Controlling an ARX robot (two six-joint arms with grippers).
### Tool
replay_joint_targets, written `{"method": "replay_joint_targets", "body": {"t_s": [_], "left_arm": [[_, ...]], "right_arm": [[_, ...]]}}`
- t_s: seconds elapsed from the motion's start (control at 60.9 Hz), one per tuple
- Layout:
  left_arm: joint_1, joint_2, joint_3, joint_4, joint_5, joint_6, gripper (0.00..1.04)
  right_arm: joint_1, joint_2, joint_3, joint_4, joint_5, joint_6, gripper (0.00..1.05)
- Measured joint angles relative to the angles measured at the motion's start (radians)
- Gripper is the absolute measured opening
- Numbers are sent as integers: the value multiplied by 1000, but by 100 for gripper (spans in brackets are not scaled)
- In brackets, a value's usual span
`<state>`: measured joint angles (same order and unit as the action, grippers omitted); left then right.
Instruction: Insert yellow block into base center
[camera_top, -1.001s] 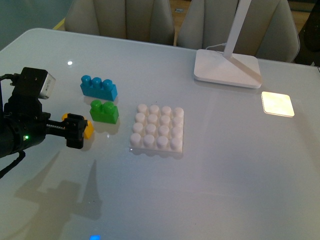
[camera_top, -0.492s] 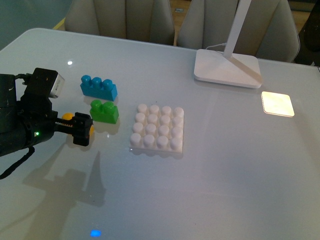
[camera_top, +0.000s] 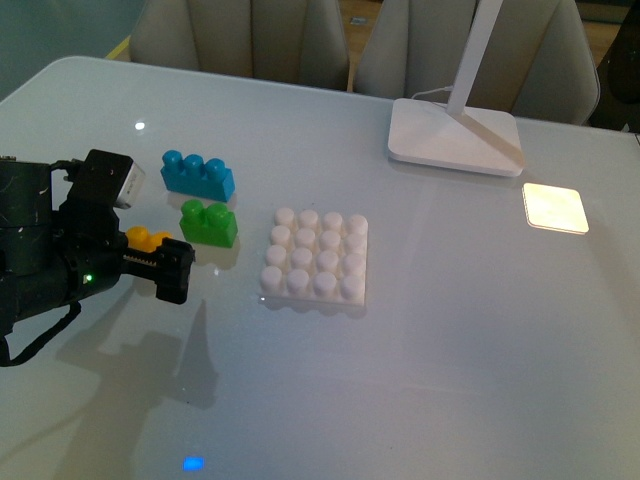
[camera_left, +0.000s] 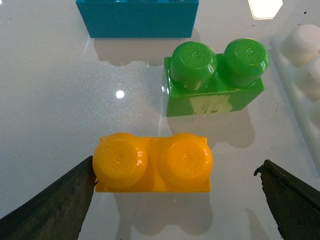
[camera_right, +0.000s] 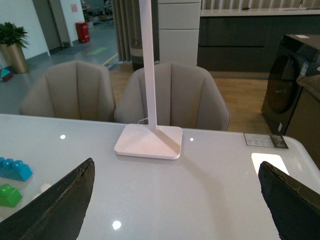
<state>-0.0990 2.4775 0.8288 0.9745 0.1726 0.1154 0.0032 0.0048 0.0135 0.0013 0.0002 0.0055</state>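
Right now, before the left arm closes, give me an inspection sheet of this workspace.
Surface: glossy white table, no spills seen.
Job's things: yellow block lies on the table, studs up; base has nothing on it.
Clutter: green brick, blue brick, lamp foot, glowing patch.
Grippers: left gripper open, straddling the yellow block; right gripper open, holding nothing.
Cables: black cable loops below the left arm.
Surroundings: beige chairs behind the table.

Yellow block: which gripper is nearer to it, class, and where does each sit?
Left. The yellow block lies between the open fingers of the left gripper. The right gripper is far off, facing the lamp, with the block outside its wrist view.
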Motion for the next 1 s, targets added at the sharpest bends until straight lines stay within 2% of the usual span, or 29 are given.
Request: {"method": "replay_joint_targets", "body": {"t_s": [0.739, 0.87, 1.001], "left_arm": [[-5, 41, 54, -39, -23, 8, 97], [-5, 42, 56, -41, -34, 8, 68], [-6, 37, 54, -41, -40, 9, 64]], "right_arm": [[0, 0, 0, 0, 0, 0, 96], [0, 0, 0, 0, 0, 0, 96], [0, 0, 0, 0, 0, 0, 96]]}}
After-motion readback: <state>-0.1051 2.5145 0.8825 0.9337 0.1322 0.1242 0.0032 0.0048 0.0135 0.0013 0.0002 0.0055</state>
